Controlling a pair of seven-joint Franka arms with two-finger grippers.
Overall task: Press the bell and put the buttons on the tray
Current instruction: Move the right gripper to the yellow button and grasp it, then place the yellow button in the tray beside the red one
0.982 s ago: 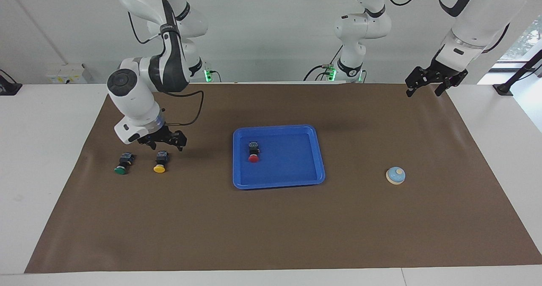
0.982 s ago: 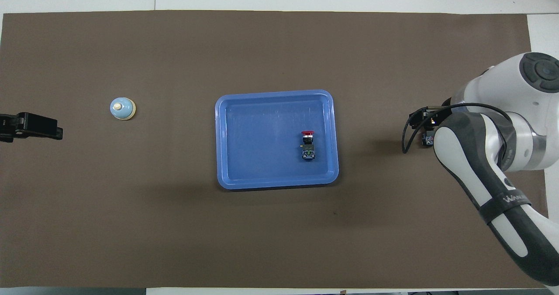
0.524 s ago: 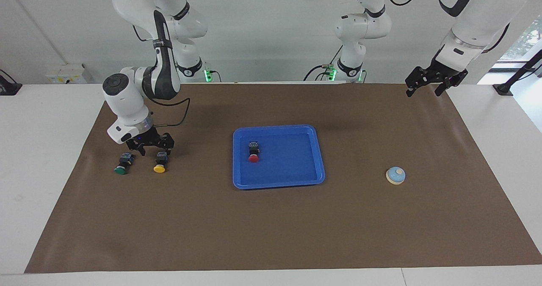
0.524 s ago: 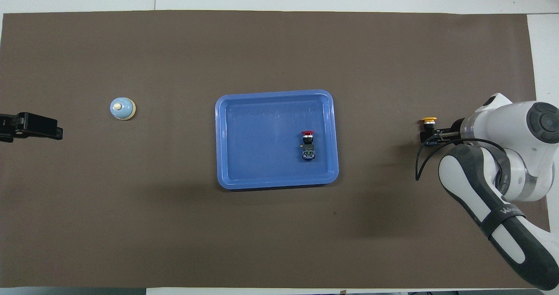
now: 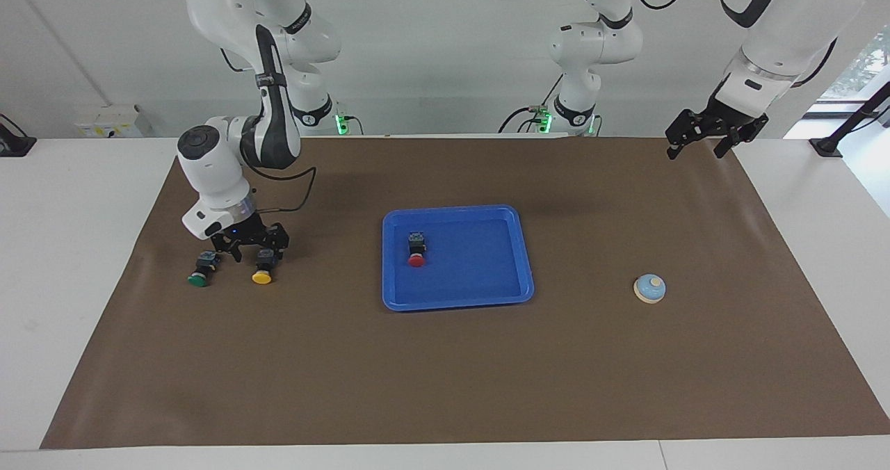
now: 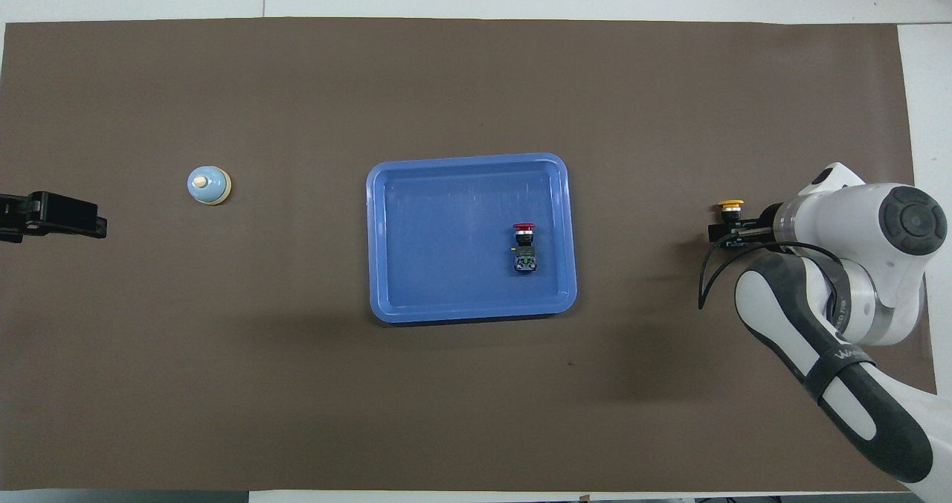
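**Closing on the yellow button**

Now my right pincer [image 5: 253,246] is down at the yellow button [image 5: 263,268], fingers apart around its black body. I should centre them, sink low, then squeeze squarely so it cannot twist toward the green button [image 5: 201,272] just beside it. The red button [image 5: 416,250] lies in the tray [image 5: 514,286]. My left pincer [image 5: 704,136] waits apart, well away from the bell [image 5: 650,288].
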